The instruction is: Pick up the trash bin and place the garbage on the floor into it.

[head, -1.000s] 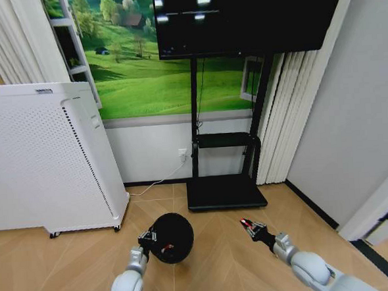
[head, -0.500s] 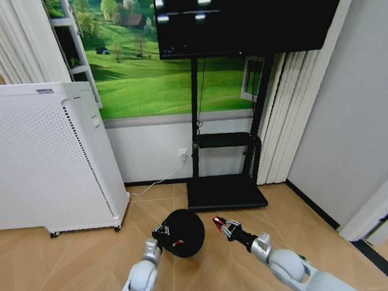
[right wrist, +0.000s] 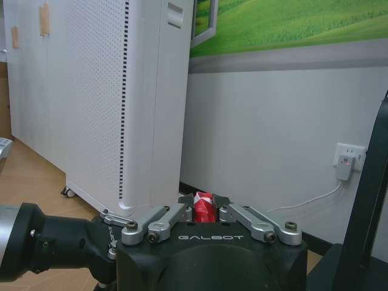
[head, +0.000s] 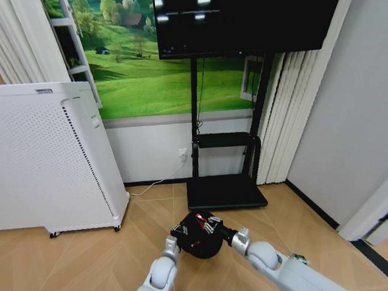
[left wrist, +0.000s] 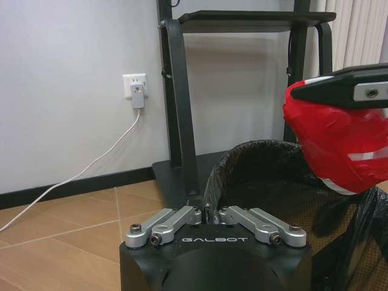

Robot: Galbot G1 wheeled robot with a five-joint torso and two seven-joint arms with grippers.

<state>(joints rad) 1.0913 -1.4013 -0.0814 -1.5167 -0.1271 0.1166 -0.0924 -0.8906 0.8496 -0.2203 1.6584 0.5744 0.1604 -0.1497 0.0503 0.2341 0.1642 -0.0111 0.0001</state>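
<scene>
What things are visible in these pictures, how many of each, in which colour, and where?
trash bin: one, black mesh with black liner, held above the wood floor in front of the TV stand.
garbage: two red-and-white pieces, one held over the bin's opening, one inside the bin.
air purifier: one, white, perforated, on the left by the wall.
TV stand: one, black, carrying a dark screen.
wall socket: one, white, with a plug and white cable.
curtains: white, right of the stand.
left end effector: one, black and silver, shut on the bin's rim.
right end effector: one, black, shut on the garbage.
</scene>
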